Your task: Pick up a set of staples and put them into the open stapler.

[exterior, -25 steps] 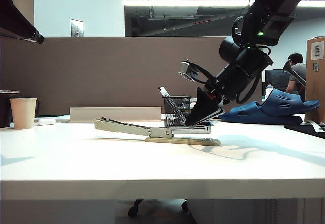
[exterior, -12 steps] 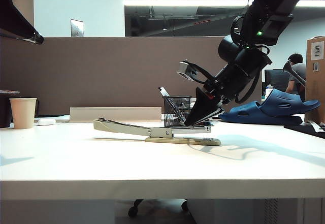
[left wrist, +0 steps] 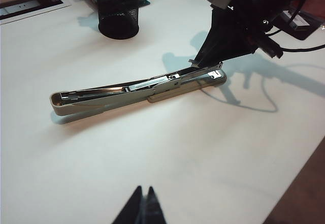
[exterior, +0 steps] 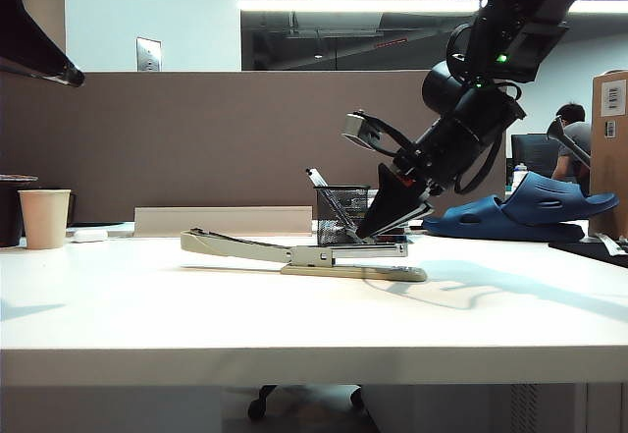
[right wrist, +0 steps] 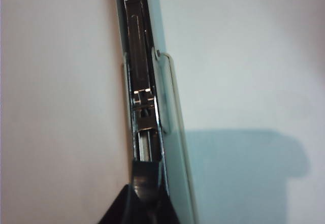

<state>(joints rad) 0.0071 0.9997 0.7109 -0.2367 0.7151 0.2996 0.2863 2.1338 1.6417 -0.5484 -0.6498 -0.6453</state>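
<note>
Left gripper (left wrist: 143, 203) nearest the camera in its wrist view: the two dark fingertips meet at a point, jaws together, nothing between them, hanging over bare white table (exterior: 196, 325) well apart from the stapler.

Stapler (exterior: 304, 253) lies mid-table, opened flat, long slim arm stretched toward the left of the exterior view, silver magazine exposed along the base.

Right gripper (exterior: 367, 234) slants down onto the magazine's right end, tips at or in the channel (contact not resolvable). Jaws nearly together; the right wrist view shows the tips (right wrist: 144, 183) over the open magazine track. Set of staples: cannot make it out between the tips, so cannot tell whether it is held.

Behind the stapler: black mesh pen holder (exterior: 342, 215). Far left: paper cup (exterior: 44, 218).
</note>
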